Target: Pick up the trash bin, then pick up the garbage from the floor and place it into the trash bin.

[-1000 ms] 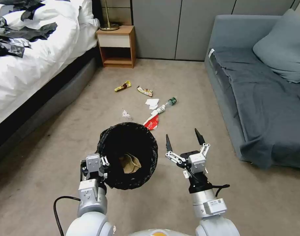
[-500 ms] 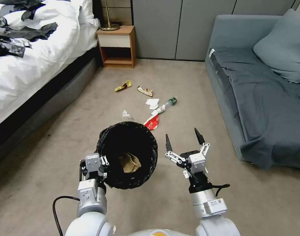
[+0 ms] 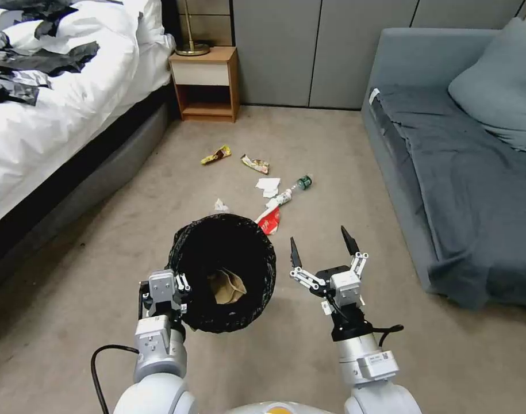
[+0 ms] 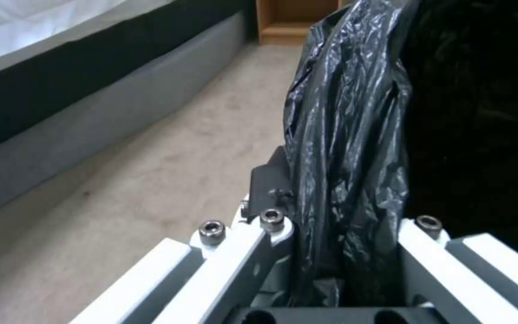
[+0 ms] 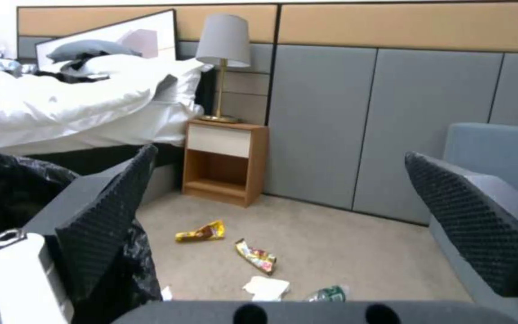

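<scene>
At the bottom of the head view we have both arms raised in front of us. Our left gripper (image 3: 182, 286), lower left of centre, is clamped on the left rim of the trash bin (image 3: 223, 270); the left wrist view shows the crinkled black liner (image 4: 346, 171) pinched between its closed fingers, so the bin hangs off the floor with its mouth tilted toward us, which we judge keeps the opening reachable for the other arm. Inside it, near the bottom, lies a tan paper bag (image 3: 228, 286), so part of the garbage is already in. Just right of the bin, our right gripper (image 3: 321, 244) hovers with its two black-padded fingers spread wide and nothing between them, pointing forward toward the litter, apparently ready for the next pickup. Beyond the bin's far rim, around the middle of the frame, the rest of the garbage is strung across the carpet (image 3: 331, 149): a red-and-white wrapper (image 3: 269, 219) just past the rim, a small white scrap (image 3: 220, 204) to its left, then a clear bottle with a green label (image 3: 292, 190) and a white tissue (image 3: 268, 186), and farther up two yellow snack wrappers (image 3: 216, 154) (image 3: 255, 164). At the top of the frame stand a wooden nightstand (image 3: 207, 83), the bed (image 3: 61, 109) at upper left and a grey sofa (image 3: 458, 161) at right.
</scene>
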`<state>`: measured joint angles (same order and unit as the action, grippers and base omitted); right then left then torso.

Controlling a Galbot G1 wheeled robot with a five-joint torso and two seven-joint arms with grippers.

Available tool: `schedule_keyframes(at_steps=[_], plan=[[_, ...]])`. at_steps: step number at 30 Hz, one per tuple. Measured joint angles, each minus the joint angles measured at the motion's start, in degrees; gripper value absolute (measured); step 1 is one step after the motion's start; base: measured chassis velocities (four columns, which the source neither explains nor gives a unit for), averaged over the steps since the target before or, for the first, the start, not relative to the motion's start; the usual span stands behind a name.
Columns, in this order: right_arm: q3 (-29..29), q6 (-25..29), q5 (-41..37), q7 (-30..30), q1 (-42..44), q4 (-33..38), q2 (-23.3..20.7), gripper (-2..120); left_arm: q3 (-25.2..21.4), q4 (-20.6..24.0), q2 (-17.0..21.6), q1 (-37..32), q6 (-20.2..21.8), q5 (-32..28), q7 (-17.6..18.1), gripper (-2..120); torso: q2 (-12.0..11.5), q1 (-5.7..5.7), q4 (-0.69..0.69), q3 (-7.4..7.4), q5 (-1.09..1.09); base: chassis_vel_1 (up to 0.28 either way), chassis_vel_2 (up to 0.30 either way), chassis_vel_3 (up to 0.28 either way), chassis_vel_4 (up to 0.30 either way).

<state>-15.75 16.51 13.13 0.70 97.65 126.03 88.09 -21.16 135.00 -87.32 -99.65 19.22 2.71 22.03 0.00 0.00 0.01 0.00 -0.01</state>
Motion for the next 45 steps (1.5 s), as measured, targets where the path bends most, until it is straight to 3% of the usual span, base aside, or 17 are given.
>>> schedule_keyframes(at_steps=[31, 45], plan=[[0.20, 1.58, 0.67, -0.25, 0.24, -0.49, 0.22, 100, -0.11, 0.43, -0.01, 0.05, 0.16, 0.00, 0.13, 1, 0.00, 0.01, -0.01, 0.01, 0.03, -0.234, 0.227, 0.227, -0.227], [0.05, 3.86, 0.91, -1.81, 0.16, -0.67, 0.42, 100, -0.09, 0.50, -0.10, 0.00, 0.16, 0.09, 0.16, 1, 0.00, 0.00, 0.00, 0.00, 0.01, -0.073, 0.082, 0.077, -0.081]])
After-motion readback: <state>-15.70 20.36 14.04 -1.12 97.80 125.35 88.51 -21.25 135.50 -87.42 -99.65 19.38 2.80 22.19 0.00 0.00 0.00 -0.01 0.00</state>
